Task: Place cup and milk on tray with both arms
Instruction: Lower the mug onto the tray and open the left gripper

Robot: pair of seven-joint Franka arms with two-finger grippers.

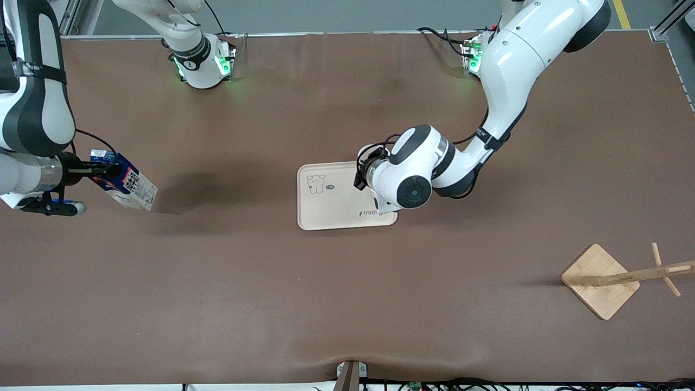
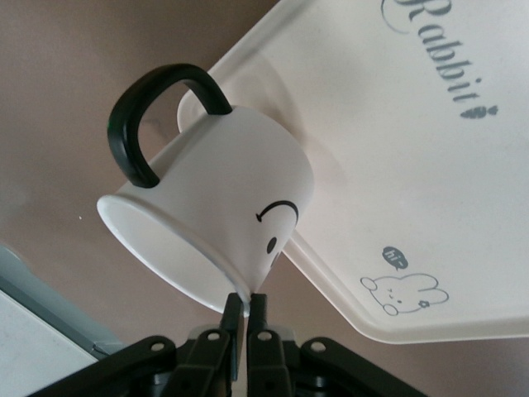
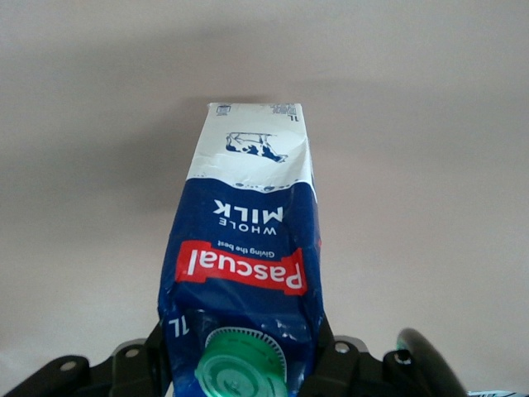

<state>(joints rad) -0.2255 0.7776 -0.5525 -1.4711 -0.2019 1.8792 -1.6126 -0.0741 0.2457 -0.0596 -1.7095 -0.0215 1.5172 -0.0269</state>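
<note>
While neither item rests on the tray (image 1: 331, 209) yet, both are already gripped, so I judge the pickups done and both placements left. Left gripper (image 2: 245, 310) hangs over the tray's corner toward the left arm's end, fingers pinched nearly together on the rim of the cup (image 2: 219, 207); the cup is tilted, handle up, its base over the tray edge, and whether it touches the tray cannot be told. In the front view the left arm's wrist hides the cup. Right gripper (image 1: 103, 171) is over the table close to the edge at the right arm's end, fingers closed on the gabled top of the milk (image 1: 127, 187), which hangs tilted above the brown surface, well apart from the tray. The tray lies flat near the table's centre, rabbit drawing showing, nothing seen resting on its visible surface. Count: one cup, one milk carton, one tray, two arms. One wooden stand (image 1: 602, 279) sits toward the corner at the left arm's end, nearer the front camera, apart from everything.
</note>
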